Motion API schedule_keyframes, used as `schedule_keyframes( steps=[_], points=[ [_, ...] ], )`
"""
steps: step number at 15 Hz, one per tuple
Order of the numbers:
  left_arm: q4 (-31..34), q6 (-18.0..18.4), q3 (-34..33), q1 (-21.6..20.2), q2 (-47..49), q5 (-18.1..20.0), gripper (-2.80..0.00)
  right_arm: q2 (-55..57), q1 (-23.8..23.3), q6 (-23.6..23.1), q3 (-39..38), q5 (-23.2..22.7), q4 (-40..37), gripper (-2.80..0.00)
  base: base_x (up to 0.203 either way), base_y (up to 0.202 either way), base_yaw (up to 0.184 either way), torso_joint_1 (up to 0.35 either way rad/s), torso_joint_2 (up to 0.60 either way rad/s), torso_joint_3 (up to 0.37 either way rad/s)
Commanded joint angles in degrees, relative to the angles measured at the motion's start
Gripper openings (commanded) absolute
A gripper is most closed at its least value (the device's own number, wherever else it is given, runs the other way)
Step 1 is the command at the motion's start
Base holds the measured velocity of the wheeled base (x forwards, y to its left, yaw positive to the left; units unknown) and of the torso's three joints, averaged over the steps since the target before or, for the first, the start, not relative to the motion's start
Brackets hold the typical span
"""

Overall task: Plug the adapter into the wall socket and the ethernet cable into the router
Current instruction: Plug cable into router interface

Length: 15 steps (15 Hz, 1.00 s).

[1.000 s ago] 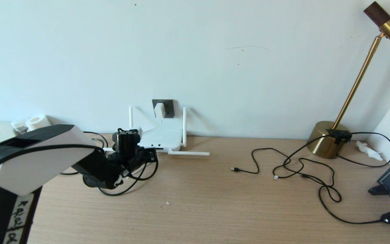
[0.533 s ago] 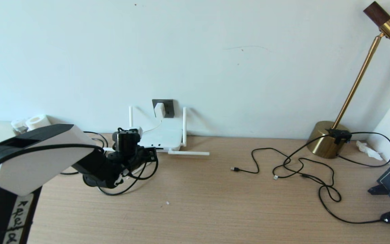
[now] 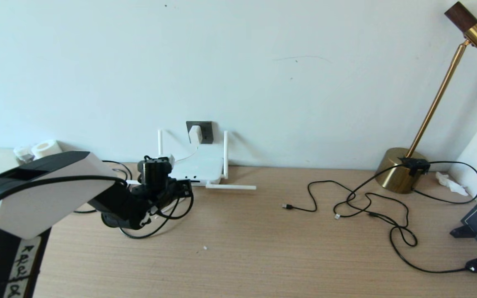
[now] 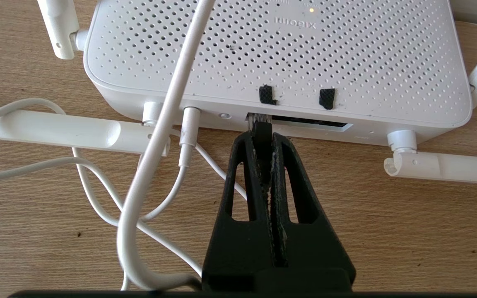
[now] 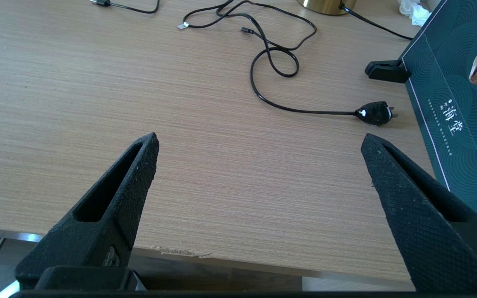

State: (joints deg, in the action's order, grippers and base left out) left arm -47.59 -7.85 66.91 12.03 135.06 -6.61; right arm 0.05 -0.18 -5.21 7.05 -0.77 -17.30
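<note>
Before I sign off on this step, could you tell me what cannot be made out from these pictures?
- Whether the ethernet cable plug is fully seated in the router: left wrist view, the left gripper hides the port.
- The plug itself: head view, the left arm covers it.
- The adapter pins in the wall socket: head view, hidden behind the adapter's body, too small.
- The right gripper: outside the head view.

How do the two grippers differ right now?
The left gripper is shut on the ethernet cable, its plug at the router port; the right gripper stands wide open, holding nothing. The left works at the router's edge by the wall; the right hangs over bare desk. Both have black jaws.
</note>
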Motion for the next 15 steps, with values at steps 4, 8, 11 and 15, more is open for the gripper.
schedule_keyframes(
  steps=[4, 8, 11, 15],
  points=[
    [0.2, -0.1, 0.5, 0.0, 0.2, -0.1, -2.8, 0.0, 0.0, -0.1, 0.0, 0.0, -0.1, 0.0, 0.0, 0.0, 0.0, 0.0, 0.0, 0.0],
    [0.2, -0.1, 0.5, 0.0, 0.4, -0.1, -2.8, 0.0, 0.0, -0.1, 0.0, 0.0, -0.1, 0.0, 0.0, 0.0, 0.0, 0.0, 0.0, 0.0],
    [0.2, -0.1, 0.4, 0.0, 0.4, -0.1, -2.8, 0.0, 0.0, -0.1, 0.0, 0.0, -0.1, 0.0, 0.0, 0.0, 0.0, 0.0, 0.0, 0.0],
    [0.2, -0.1, 0.4, 0.0, 0.4, -0.1, -2.8, 0.0, 0.0, -0.1, 0.0, 0.0, -0.1, 0.0, 0.0, 0.0, 0.0, 0.0, 0.0, 0.0]
  ],
)
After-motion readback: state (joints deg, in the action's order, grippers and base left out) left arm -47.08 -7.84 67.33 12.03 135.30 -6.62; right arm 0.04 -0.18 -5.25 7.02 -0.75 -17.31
